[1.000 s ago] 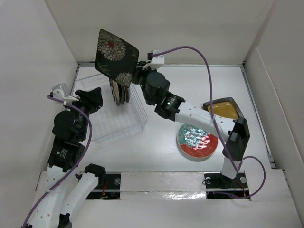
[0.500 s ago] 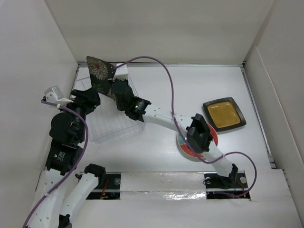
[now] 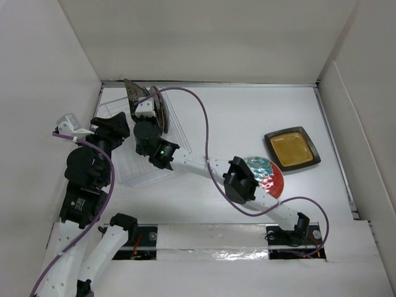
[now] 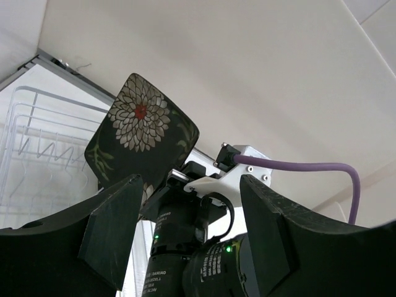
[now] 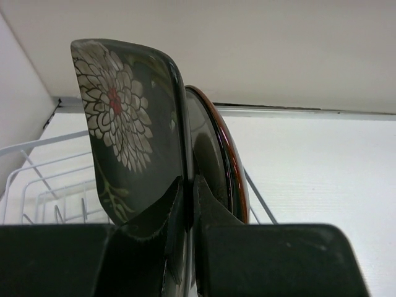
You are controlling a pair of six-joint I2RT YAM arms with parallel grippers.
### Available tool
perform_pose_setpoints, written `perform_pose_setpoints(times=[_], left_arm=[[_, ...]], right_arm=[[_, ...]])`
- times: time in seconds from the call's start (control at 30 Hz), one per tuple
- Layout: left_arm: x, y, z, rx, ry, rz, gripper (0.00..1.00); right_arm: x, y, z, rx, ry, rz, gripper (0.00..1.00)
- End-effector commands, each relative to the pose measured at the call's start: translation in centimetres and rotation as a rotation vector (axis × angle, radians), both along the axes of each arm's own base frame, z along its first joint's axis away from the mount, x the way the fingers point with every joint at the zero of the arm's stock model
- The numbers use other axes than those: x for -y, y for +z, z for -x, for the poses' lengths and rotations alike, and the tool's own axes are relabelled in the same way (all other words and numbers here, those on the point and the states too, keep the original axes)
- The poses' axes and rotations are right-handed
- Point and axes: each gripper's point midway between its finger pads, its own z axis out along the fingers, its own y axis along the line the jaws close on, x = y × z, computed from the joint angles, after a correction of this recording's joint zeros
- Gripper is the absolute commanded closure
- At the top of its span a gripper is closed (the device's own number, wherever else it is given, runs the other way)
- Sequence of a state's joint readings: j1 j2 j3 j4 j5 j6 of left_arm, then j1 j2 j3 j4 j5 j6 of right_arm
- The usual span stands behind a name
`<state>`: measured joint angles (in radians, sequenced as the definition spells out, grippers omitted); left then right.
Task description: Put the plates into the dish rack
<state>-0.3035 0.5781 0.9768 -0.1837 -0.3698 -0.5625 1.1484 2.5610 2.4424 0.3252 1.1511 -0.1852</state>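
- Where both bases sit at the near edge of the table (image 3: 247, 117), the right arm (image 3: 198, 164) stretches low and diagonally toward the far left corner, and the left arm (image 3: 86, 179) stands folded up on the left side.
- Just beyond the right arm's elbow, the red-and-teal plate (image 3: 272, 179) lies flat on the table, its near-left part covered by the arm.
- A little farther off and to the right, the black square amber-centred plate (image 3: 292, 148) lies flat, apart from the round one.
- On the left, the left gripper (image 4: 189, 185) hangs over the left side of the dish rack (image 3: 139, 170), its fingers (image 4: 114, 229) spread wide with nothing between them.
- The dish rack, clear plastic with thin white wires, sits at a slight angle in the far left part of the table.
- At the rack's far end, the right gripper (image 5: 189, 198) is clamped on the near edge of the black square floral plate (image 5: 120, 117), one finger on each face, holding it upright.
- Whether that plate's lower edge rests in a slot cannot be told, since the gripper hides it.
- Just to its right, a round plate (image 5: 213, 148) with a reddish-brown rim stands upright in the rack, very close to the floral plate.
- A purple cable (image 3: 205, 133) arcs from the right wrist over the table.
- Farthest back rises the white wall (image 3: 216, 37).
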Motion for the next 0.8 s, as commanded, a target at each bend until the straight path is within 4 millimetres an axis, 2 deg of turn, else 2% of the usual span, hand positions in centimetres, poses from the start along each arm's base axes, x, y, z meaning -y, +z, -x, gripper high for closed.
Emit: perform_pose_setpoints(times=[0.0, 0.1, 0.2, 0.23, 0.33, 0.37, 0.47, 0.5, 0.67, 0.77], left_arm=[[0.2, 0.5, -0.1, 0.039, -0.013, 0.012, 0.39], [0.4, 0.4, -0.2, 0.034, -0.019, 0.007, 0.39], [0.9, 0.4, -0.4, 0.042, -0.047, 0.003, 0.4], [1.0, 0.2, -0.6, 0.035, -0.049, -0.001, 0.4], [1.2, -0.4, -0.9, 0.022, -0.052, -0.002, 0.4], [1.3, -0.5, -0.9, 0.02, -0.058, -0.003, 0.4], [1.2, -0.5, -1.1, 0.013, -0.05, -0.006, 0.4], [1.2, -0.5, -1.0, 0.014, -0.051, -0.004, 0.4], [1.1, -0.5, -0.9, 0.019, -0.051, -0.002, 0.4], [1.3, -0.6, -0.9, 0.019, -0.06, -0.003, 0.4]], right_arm=[[3.5, 9.2, 1.0, 0.14, -0.101, -0.349, 1.0], [3.4, 9.6, 1.0, 0.159, -0.095, -0.379, 1.0], [3.2, 8.7, 0.8, 0.167, -0.107, -0.37, 1.0], [3.3, 9.2, 0.2, 0.175, -0.106, -0.415, 1.0], [3.0, 9.5, 0.2, 0.199, -0.083, -0.439, 1.0], [3.1, 9.5, -0.4, 0.204, -0.08, -0.456, 1.0], [2.6, 8.1, -1.1, 0.189, -0.071, -0.437, 1.0], [2.1, 6.9, -1.3, 0.184, -0.067, -0.42, 1.0], [0.2, 3.9, -1.9, 0.156, -0.026, -0.382, 1.0], [0.1, 2.3, -2.1, 0.144, -0.038, -0.347, 1.0]])
